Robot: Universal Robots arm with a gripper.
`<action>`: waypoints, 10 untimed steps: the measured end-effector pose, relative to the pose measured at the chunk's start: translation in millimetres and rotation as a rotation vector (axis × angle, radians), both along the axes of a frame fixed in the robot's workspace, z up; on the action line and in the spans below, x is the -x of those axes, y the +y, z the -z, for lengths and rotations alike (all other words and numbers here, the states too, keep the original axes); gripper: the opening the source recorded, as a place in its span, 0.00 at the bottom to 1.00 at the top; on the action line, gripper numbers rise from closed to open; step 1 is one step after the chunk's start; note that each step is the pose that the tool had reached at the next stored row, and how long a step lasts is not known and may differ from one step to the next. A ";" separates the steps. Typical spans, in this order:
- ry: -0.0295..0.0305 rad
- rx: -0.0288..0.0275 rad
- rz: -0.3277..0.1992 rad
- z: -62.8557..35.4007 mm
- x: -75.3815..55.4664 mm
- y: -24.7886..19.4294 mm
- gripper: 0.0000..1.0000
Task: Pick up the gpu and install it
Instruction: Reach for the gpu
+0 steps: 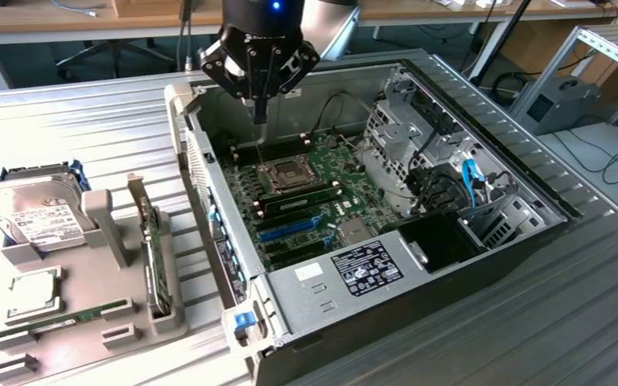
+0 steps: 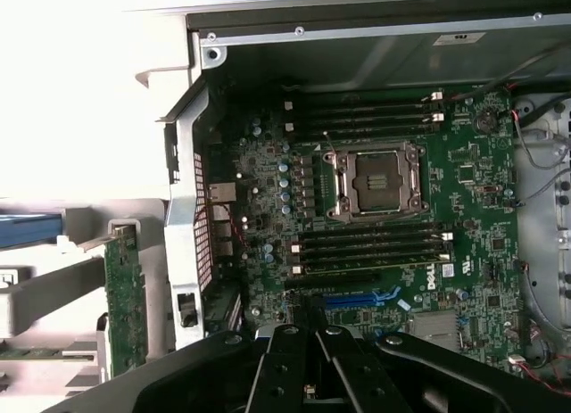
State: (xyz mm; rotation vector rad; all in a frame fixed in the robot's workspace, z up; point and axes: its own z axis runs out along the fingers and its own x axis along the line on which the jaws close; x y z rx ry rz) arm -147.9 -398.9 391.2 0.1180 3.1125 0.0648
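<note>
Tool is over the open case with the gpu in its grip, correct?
No. The tool is over the open case, but shut and empty; the exterior view shows the gpu standing in the holder beside the case.

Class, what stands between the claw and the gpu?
In the exterior view, the computer's case wall stands between the claw and the gpu, which stands on edge in a grey holder.

A computer case [image 1: 219,233] is laid open on the table [image 1: 94,121], with the motherboard [image 1: 331,173] set in its floor. The gripper [image 1: 258,117] is hung above the board's socket [image 1: 286,173]. On the exterior view's left a tray [image 1: 84,346] is placed, in which the gpu [image 1: 157,257] is stood on edge between the case and the hard drive [image 1: 35,213].
</note>
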 end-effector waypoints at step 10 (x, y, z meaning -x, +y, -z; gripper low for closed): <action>0.0000 0.0000 0.000 0.9 5.1 0.0 0.11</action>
